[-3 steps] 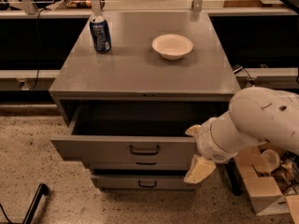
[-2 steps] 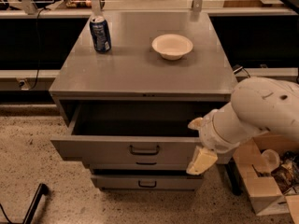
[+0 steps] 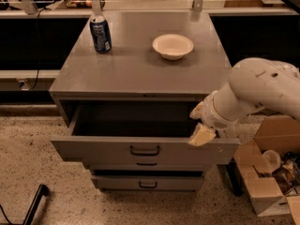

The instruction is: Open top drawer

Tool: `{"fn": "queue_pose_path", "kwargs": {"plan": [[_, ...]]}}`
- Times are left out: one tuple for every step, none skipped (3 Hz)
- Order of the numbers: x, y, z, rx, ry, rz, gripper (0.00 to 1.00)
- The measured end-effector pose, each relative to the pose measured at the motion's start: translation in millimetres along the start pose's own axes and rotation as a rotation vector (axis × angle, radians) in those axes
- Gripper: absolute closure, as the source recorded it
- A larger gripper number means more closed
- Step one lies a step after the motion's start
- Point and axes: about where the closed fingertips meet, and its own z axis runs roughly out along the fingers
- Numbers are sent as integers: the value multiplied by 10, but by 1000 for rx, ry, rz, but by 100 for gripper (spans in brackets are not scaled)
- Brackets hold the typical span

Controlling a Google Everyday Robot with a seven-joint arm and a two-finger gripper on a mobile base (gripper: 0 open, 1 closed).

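Observation:
The top drawer [image 3: 108,150] of the grey cabinet is pulled out, and its deep grey interior [image 3: 136,121] shows empty. Its small dark bar handle [image 3: 144,150] sits at the centre of the front. My gripper [image 3: 199,123] hangs at the drawer's right end, above the front's top edge and to the right of the handle. Its two cream fingers [image 3: 202,135] are spread apart with nothing between them. The white arm [image 3: 262,90] reaches in from the right.
A blue can [image 3: 100,33] and a white bowl [image 3: 172,46] stand on the cabinet top [image 3: 136,71]. Two shallower drawers [image 3: 147,183] sit below. An open cardboard box [image 3: 268,172] stands on the floor at right. A dark bar [image 3: 33,204] lies lower left.
My arm and gripper have moved in toward the cabinet, over the drawer front. The drawer has stayed pulled out.

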Motion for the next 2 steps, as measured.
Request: {"fn": "queue_pose_path", "kwargs": {"plan": [[9, -190, 131, 23, 17, 7, 65], [-32, -282, 250, 52, 34, 11, 89]]}}
